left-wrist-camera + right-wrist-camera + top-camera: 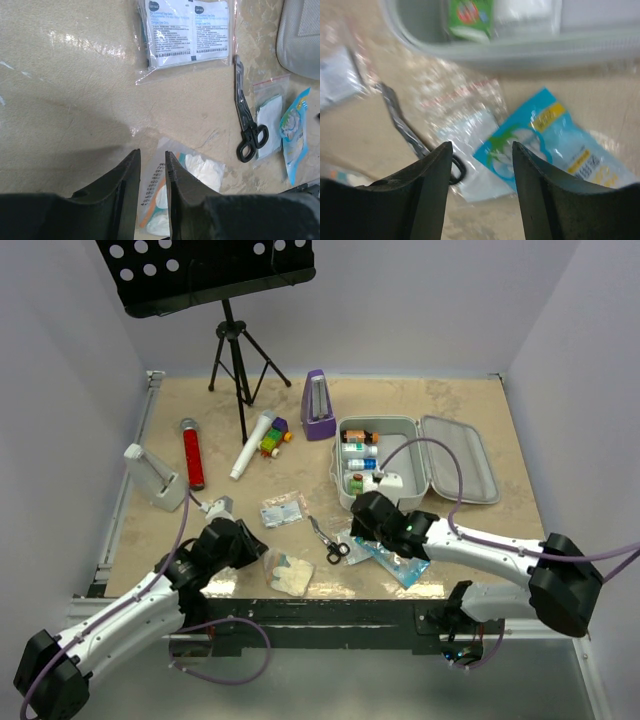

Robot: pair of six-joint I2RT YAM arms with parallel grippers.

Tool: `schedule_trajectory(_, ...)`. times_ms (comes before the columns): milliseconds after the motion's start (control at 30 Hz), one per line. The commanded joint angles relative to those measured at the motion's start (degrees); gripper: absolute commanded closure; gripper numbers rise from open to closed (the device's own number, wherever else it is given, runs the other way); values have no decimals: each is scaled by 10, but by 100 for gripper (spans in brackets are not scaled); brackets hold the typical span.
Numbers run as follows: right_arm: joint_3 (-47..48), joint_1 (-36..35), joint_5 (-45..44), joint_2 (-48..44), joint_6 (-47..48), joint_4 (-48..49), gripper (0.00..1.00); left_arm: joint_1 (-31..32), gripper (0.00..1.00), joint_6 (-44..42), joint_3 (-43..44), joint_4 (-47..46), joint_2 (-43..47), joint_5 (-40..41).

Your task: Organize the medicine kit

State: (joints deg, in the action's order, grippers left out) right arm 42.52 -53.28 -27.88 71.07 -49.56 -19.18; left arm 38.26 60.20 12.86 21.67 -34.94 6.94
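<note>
The white medicine kit (410, 426) lies open at the back right, lid (462, 462) flat to its right, with small bottles and packets inside. My left gripper (258, 550) is slightly open, jaws a narrow gap apart, just above a clear bag of cotton (200, 170). My right gripper (362, 528) is open and empty in front of the kit. In the right wrist view it (481, 144) hovers over a blue packet (555, 145) and a clear bag (470, 130), with the kit's rim (520, 52) beyond.
Black scissors (328, 538) and a bag of sachets (283, 510) lie between the arms. A purple metronome (318, 407), white tube (252, 445), red tube (191, 453), white stand (155, 478) and music-stand tripod (238, 355) are at the back left.
</note>
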Motion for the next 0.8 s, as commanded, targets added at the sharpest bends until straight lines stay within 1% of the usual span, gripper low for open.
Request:
schedule_trajectory(0,-82,-30,2,-7,-146,-32,45,-2,69,12,4,-33,-16,-8)
schedule_trajectory(67,-94,-32,-14,-21,-184,-31,47,-3,70,7,8,-35,-25,-11)
schedule_trajectory(167,-90,-32,-22,-17,-195,-31,47,-2,70,3,9,-35,-25,-15)
schedule_trajectory(233,-74,-32,-18,17,-179,-38,48,-3,70,0,12,-34,-22,-15)
schedule_trajectory(367,-26,-44,-14,117,-133,-54,49,-3,71,-2,9,-38,-19,-16)
schedule_trajectory(500,9,-60,-10,171,-94,-68,55,-3,71,-1,2,-38,-16,-20)
schedule_trajectory(533,11,-62,-9,178,-89,-72,59,-3,71,-1,1,-37,-13,-20)
schedule_trajectory(600,7,-67,-3,176,-85,-68,72,-3,71,-1,-2,-35,-5,-19)
schedule_trajectory(667,4,-67,1,167,-84,-63,83,-3,71,-1,-3,-32,2,-18)
schedule_trajectory(700,4,-68,0,160,-89,-67,92,-2,71,-1,-4,-32,5,-18)
schedule_trajectory(767,8,-71,-7,141,-99,-77,100,-2,71,-1,-5,-33,5,-20)
